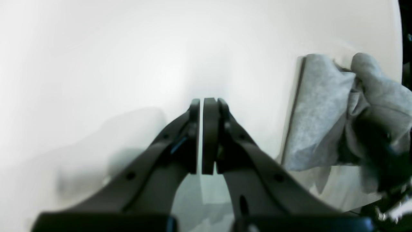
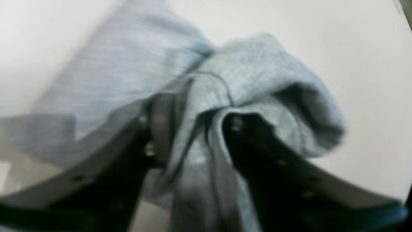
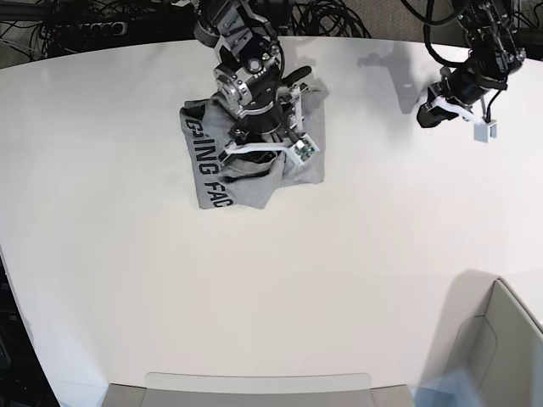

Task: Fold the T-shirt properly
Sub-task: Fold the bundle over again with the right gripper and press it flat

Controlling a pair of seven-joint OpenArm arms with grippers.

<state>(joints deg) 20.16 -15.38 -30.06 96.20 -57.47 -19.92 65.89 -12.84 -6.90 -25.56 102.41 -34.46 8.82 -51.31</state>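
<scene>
The T-shirt [image 3: 222, 165] lies bunched on the white tabletop [image 3: 280, 280], toward the far edge and left of the middle in the base view. It is a heather-grey heap with black block letters showing along its left side. The right arm stands directly over the T-shirt and hides most of its middle.

In the right wrist view, the right pincer [image 2: 193, 125] is down in the cloth — a gathered ridge of grey fabric [image 2: 199, 96] runs up between its two dark fingers [image 2: 161, 129], and a rolled fold bulges just right of them. The fingers stand apart with cloth filling the gap. The picture is too blurred to tell whether they pinch the fabric or merely straddle it. To the left of the pincer a flatter panel of the T-shirt stretches away across the tabletop.

Well to the right of the T-shirt, the left pincer [image 1: 206, 135] hangs over bare white tabletop. Its fingers are pressed together with only a thin slit of light between the pads, and nothing is held. From its wrist camera, the T-shirt [image 1: 322, 112] appears at the right edge, a flat grey flap with a dark hem line and a crumpled lump beyond it, partly covered by the blurred dark shape of the other arm.

At the near right corner of the tabletop, far from the T-shirt, stands a pale grey bin [image 3: 492, 339].
</scene>
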